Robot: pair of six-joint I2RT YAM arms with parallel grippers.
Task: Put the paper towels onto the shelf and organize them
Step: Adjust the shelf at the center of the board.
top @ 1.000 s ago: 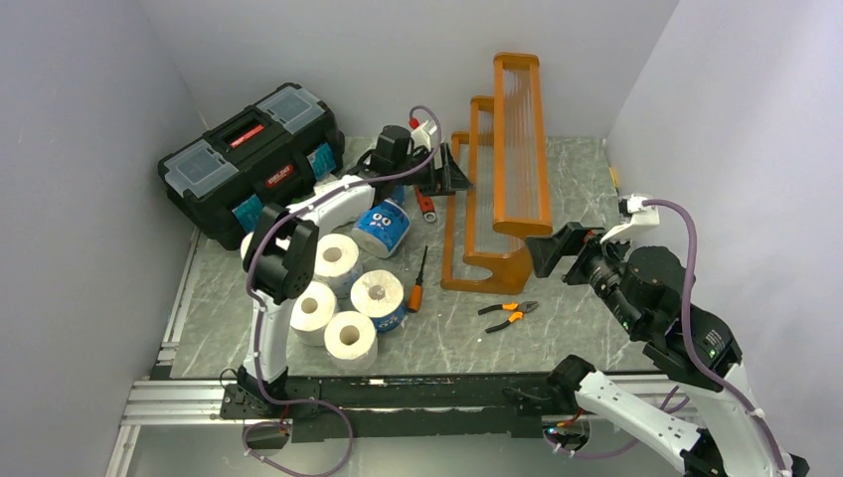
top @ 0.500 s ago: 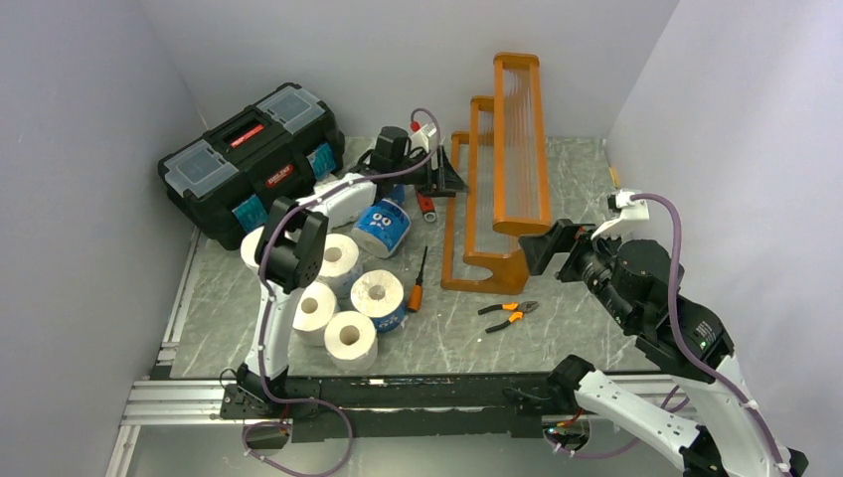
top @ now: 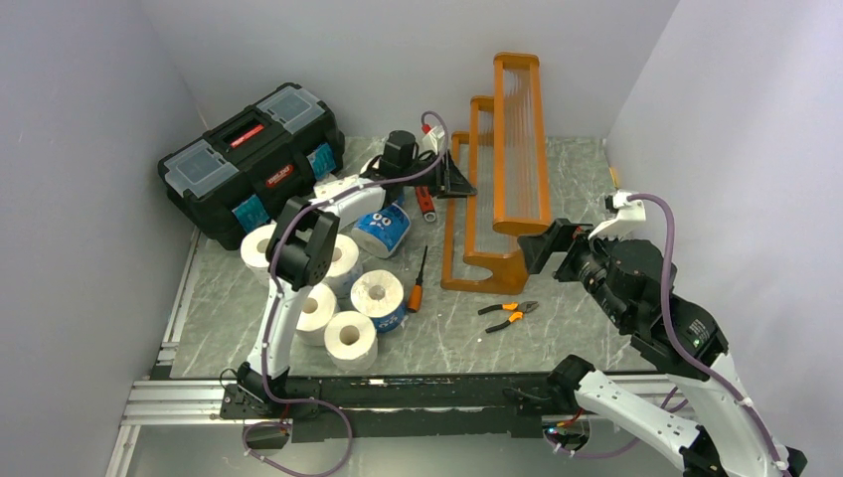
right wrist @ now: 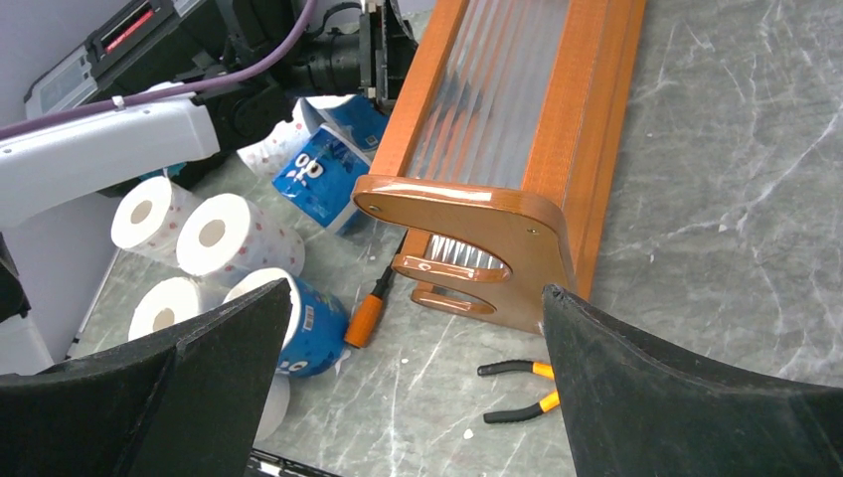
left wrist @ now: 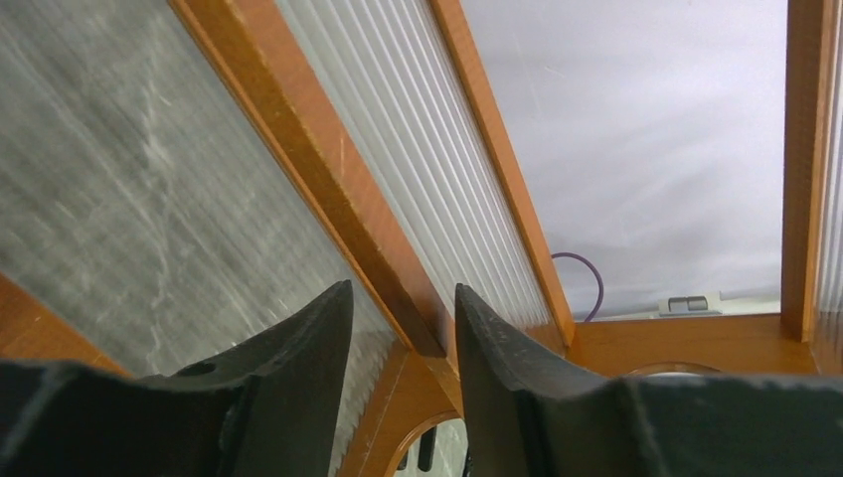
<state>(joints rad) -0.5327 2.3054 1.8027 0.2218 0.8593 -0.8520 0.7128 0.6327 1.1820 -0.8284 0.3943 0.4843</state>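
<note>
Nearest me, a metal rail (top: 179,397) runs along the front edge, carrying both arm bases, and beyond it is a table (top: 587,174) of grey, veined stone boxed in by pale walls (top: 398,40) on three sides. The paper towels huddle on the near left, stubby rolls with hollow cores. Most are white, and one blue-wrapped roll (top: 383,227) with cartoon eyes lies tipped behind them. An orange-handled screwdriver (top: 418,283) lies between the rolls and the shelf, and pliers (top: 509,314) rest just off the shelf's near end.

The shelf (top: 518,129) is orange-brown wood with pale ribbed slats. It stands upright mid-table, its length running away from me to the back wall.

The right gripper (top: 545,241) hangs by the shelf's near end panel, jaws spread wide on nothing. The left gripper (left wrist: 403,293) reaches past the rolls to the shelf's left side, jaws partway in with a wooden rail between them, and I can't tell whether they pinch it.

A broad strip of stone runs between the shelf and the right wall, and a black toolbox (top: 249,159) fills the far left corner
</note>
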